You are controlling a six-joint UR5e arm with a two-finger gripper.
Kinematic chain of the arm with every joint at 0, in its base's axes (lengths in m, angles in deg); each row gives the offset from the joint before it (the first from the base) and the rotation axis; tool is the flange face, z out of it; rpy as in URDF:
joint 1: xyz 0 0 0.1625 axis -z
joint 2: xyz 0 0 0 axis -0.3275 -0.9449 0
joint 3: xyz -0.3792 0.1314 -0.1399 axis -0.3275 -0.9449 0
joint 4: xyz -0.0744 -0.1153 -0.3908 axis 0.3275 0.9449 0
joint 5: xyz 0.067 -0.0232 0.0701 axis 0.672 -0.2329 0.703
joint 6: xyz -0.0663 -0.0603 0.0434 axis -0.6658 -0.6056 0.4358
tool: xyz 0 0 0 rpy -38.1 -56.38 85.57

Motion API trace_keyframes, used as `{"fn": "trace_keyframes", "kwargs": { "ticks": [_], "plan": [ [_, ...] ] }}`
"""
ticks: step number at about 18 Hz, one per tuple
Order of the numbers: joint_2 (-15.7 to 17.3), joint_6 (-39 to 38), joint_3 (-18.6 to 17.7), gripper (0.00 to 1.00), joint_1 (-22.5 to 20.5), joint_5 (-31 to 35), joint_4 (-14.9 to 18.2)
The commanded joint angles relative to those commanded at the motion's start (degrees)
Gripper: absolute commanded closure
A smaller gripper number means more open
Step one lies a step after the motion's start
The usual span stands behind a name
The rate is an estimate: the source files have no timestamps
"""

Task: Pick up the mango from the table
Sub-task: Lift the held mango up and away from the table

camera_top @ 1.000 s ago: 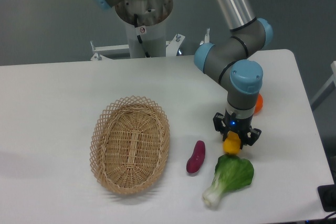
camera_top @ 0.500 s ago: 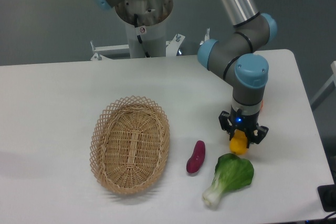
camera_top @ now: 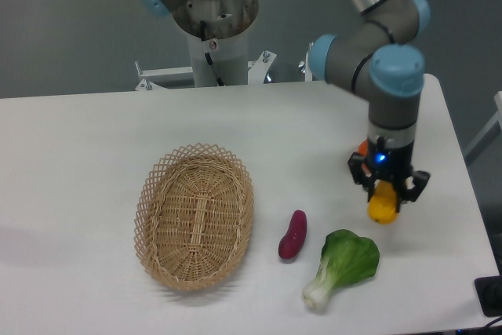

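The yellow mango point(camera_top: 383, 208) hangs between the fingers of my gripper point(camera_top: 387, 198), which is shut on it. Only its lower yellow end shows below the fingers. It looks lifted a little off the white table point(camera_top: 78, 162), above the right part of the tabletop and up and to the right of the bok choy. The arm's wrist stands straight above the gripper.
A green bok choy point(camera_top: 343, 264) lies just below-left of the gripper. A purple sweet potato point(camera_top: 292, 234) lies left of it. A woven oval basket point(camera_top: 194, 215) sits at centre-left. A sliver of the orange point(camera_top: 363, 149) shows behind the wrist. The table's right edge is close.
The gripper has moved to the right and slightly up with the mango held in it, away from the bok choy. The other objects have stayed put.
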Motion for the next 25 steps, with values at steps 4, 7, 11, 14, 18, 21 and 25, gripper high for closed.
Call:
{"fn": "trace_keyframes", "kwargs": {
  "ticks": [4, 7, 11, 14, 18, 21, 25],
  "plan": [
    [1.33, 3.68, 5.54, 0.47, -2.9, -1.24, 11.61],
    [3.26, 5.27, 7.3, 0.46, -4.06, -0.98, 16.11],
    [4.58, 10.97, 7.4, 0.46, -6.95, -0.89, 19.01],
    [5.2, 15.81, 7.48, 0.46, -8.97, -0.81, 22.78],
    [6.17, 18.9, 7.04, 0.46, -10.21, -0.89, 24.2],
    [6.17, 18.98, 6.96, 0.46, -10.3, -0.8, 24.2],
    [6.17, 18.99, 7.22, 0.46, -10.12, -0.8, 24.12]
  ]
}}
